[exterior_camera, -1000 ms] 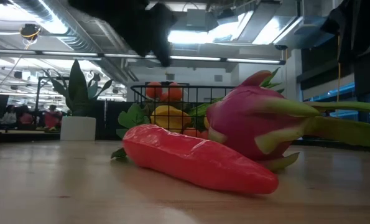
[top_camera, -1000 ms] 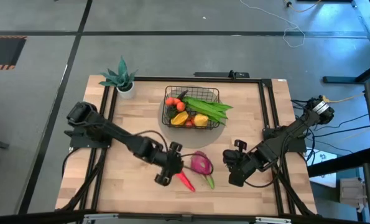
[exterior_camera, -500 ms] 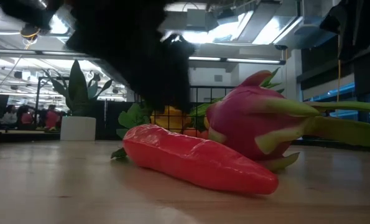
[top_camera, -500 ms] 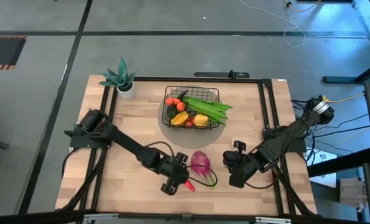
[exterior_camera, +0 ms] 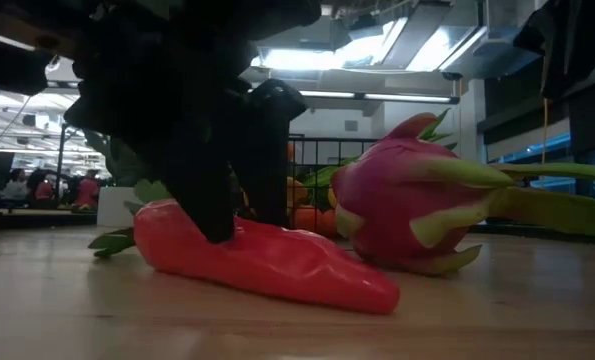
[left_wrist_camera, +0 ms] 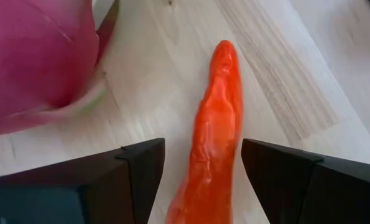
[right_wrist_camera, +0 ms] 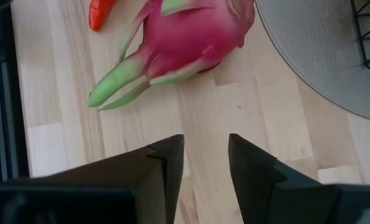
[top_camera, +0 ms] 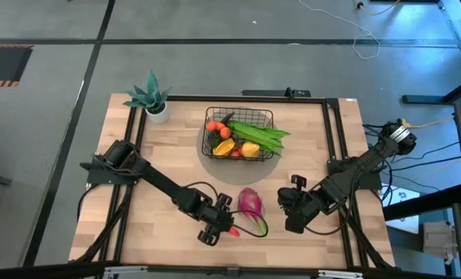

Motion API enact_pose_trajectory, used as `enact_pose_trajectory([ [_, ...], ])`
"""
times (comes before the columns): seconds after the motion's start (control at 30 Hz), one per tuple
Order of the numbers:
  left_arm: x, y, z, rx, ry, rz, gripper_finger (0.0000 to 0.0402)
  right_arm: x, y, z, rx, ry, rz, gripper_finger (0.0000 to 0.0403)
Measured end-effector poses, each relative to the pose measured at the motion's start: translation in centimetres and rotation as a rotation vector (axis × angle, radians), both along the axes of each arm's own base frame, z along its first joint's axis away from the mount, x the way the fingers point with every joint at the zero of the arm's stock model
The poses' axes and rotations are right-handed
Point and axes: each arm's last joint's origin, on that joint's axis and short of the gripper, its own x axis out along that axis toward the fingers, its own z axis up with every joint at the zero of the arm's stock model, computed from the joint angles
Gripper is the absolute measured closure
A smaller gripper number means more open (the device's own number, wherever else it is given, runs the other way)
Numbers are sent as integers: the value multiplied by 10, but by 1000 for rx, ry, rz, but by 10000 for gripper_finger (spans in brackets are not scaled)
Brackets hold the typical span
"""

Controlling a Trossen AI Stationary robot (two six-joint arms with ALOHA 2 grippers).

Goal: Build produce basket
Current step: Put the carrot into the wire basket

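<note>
1. Your left tool [left_wrist_camera: 200,171] straddles the carrot [left_wrist_camera: 212,137] near the bench's front edge, fingers spread, not pinching.
2. The dragon fruit [top_camera: 250,204] lies just beside it.
3. Your right tool [top_camera: 290,209] waits nearby, fingers slightly apart.
4. The basket [top_camera: 239,132] sits mid-bench toward the back edge.

Carrot [left_wrist_camera: 212,134] orange-red, glossy. Dragon fruit [right_wrist_camera: 186,36] magenta-pink with green-tipped scales. Basket [top_camera: 241,133] black wire mesh, holding orange, yellow and green produce. Mat [right_wrist_camera: 315,59] plain grey. Table [top_camera: 160,151] pale wood, striped grain. Potted plant [top_camera: 150,96] teal leaves, white pot.
</note>
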Motion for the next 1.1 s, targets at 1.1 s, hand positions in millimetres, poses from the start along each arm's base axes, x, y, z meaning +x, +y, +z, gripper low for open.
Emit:
enact_pose_trajectory([
  [1.1, -10, 2, 34, -111, 326, 393, 328, 0, 0, 0, -13, 0, 27, 287],
])
